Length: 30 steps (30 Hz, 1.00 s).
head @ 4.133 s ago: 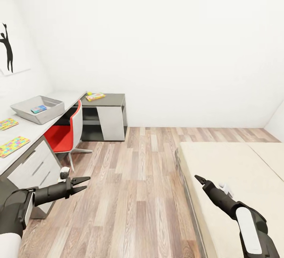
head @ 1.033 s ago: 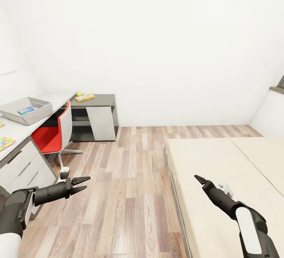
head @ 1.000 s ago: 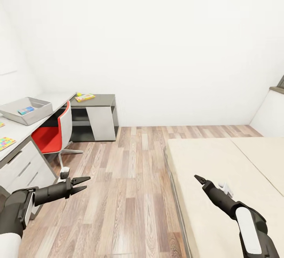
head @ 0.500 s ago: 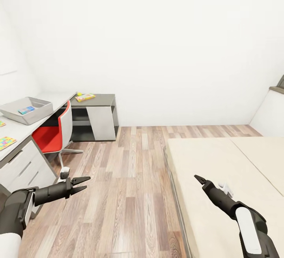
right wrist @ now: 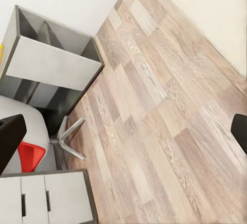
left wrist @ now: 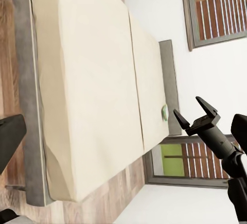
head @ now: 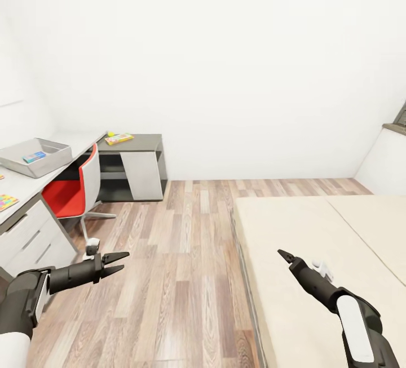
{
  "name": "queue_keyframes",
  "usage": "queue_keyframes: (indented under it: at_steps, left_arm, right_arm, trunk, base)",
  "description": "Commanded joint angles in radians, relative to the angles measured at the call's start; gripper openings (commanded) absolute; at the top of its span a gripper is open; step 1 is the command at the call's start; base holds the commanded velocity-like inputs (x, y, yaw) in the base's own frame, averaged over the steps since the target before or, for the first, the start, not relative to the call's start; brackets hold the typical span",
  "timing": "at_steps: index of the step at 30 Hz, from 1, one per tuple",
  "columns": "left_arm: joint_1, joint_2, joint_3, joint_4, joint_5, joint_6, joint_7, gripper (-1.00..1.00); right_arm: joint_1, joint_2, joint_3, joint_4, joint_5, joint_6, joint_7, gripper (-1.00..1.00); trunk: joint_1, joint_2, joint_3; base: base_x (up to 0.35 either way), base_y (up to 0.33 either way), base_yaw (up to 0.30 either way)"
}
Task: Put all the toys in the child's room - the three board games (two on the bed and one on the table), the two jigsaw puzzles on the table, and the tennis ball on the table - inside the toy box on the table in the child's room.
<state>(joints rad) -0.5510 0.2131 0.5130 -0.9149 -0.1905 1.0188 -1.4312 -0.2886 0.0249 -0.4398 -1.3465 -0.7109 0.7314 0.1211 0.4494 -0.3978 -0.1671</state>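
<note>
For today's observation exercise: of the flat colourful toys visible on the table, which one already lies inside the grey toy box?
The small blue one lies inside the toy box. The yellow board game at the far corner and the jigsaw puzzle lie on the bare table.

Toy box (head: pixel 35 156) on table (head: pixel 22 185), bed (head: pixel 316 255), both hands empty

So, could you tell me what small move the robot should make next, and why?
Probably turn the base right, toward the far end of the bed. The left gripper and right gripper are both open and hold nothing. The left wrist view shows a small green-white item by the headboard at that end, possibly a board game.
</note>
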Motion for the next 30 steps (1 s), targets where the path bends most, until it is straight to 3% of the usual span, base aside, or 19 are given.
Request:
queue_keyframes:
  at_steps: [1, 30]
  left_arm:
    - [-0.001, 0.0, 0.002, -0.001, -0.01, 0.01, -0.009, 1.0]
    - [-0.001, -0.001, 0.002, -0.001, -0.01, 0.011, -0.009, 1.0]
  right_arm:
    - [-0.001, 0.001, -0.004, 0.0, 0.004, 0.006, 0.006, 1.0]
    - [-0.001, 0.001, -0.004, 0.0, 0.004, 0.006, 0.006, 1.0]
  trunk:
    - [0.001, -0.002, -0.002]
    - [0.001, -0.002, -0.002]
  base:
    - [0.0, -0.23, 0.0]
    - [0.0, -0.244, 0.0]
